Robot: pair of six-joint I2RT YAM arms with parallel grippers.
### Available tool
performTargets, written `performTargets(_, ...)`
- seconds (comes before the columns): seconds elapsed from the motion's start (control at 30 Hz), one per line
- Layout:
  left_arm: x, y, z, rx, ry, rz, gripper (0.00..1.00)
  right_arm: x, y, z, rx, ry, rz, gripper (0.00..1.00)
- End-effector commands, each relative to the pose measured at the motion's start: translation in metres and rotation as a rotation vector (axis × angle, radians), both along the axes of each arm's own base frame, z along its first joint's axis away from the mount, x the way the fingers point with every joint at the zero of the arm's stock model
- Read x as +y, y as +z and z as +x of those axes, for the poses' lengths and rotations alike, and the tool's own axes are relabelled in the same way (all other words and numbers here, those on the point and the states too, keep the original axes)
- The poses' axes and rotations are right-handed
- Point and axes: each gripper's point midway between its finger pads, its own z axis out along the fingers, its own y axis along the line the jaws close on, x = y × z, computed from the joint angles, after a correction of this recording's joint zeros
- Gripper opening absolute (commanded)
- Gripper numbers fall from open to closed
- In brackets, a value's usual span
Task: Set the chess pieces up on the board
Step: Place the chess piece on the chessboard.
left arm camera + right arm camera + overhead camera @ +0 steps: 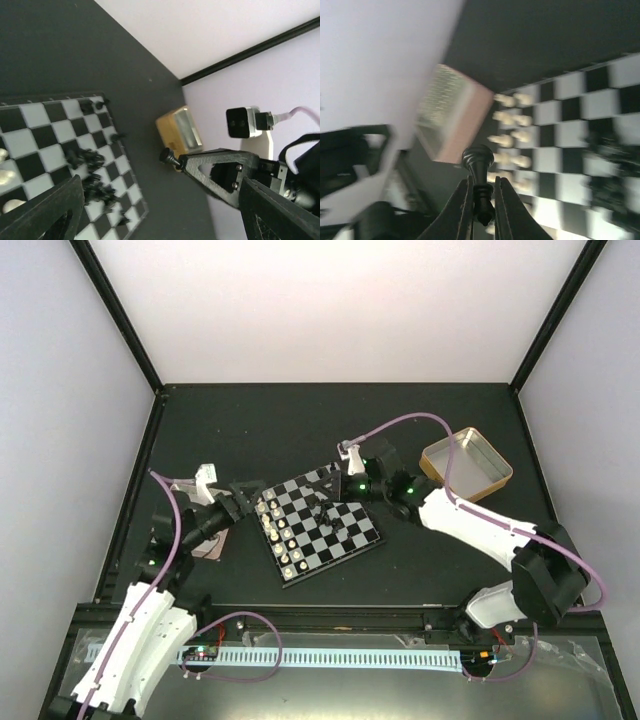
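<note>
As right gripper (481, 194) pinches, black chessman (477, 162) between, upright

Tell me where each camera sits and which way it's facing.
Top external: above and behind, looking down on the board; left arm and right arm show.
Left wrist: beside the board, facing the right gripper and gold tin; own fingers frame it.
Right wrist: looks past its fingers, pinching a black piece, toward cream pieces.
Both wrist views share the board.
</note>
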Motion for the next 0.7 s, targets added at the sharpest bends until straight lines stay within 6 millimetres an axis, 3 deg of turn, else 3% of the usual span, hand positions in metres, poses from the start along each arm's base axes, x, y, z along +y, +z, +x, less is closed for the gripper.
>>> performTargets(0.0, 0.024, 0.005, -0.011, -0.113, 0.024, 0.381, 0.88, -0.068, -0.060, -0.004, -0.066, 0.022, -0.519, 0.01)
performTargets(0.13, 0.035, 0.015, -0.021, -0.182, 0.010, 0.544, 0.89, -0.106, -0.080, 0.004, -0.058, -0.002, -0.747, 0.01)
performTargets(0.3, 0.051, 0.010, -0.027, -0.191, 0.046, 0.666, 0.89, -0.112, -0.075, 0.021, -0.069, 0.002, -0.861, 0.01)
performTargets(0.43, 0.051, 0.018, -0.032, -0.242, 0.053, 0.660, 0.90, -0.115, -0.081, 0.035, -0.040, 0.015, -0.948, 0.01)
performTargets(0.67, 0.053, 0.030, -0.036, -0.310, 0.081, 0.649, 0.90, -0.120, -0.091, 0.033, 0.004, 0.032, -1.000, 0.01)
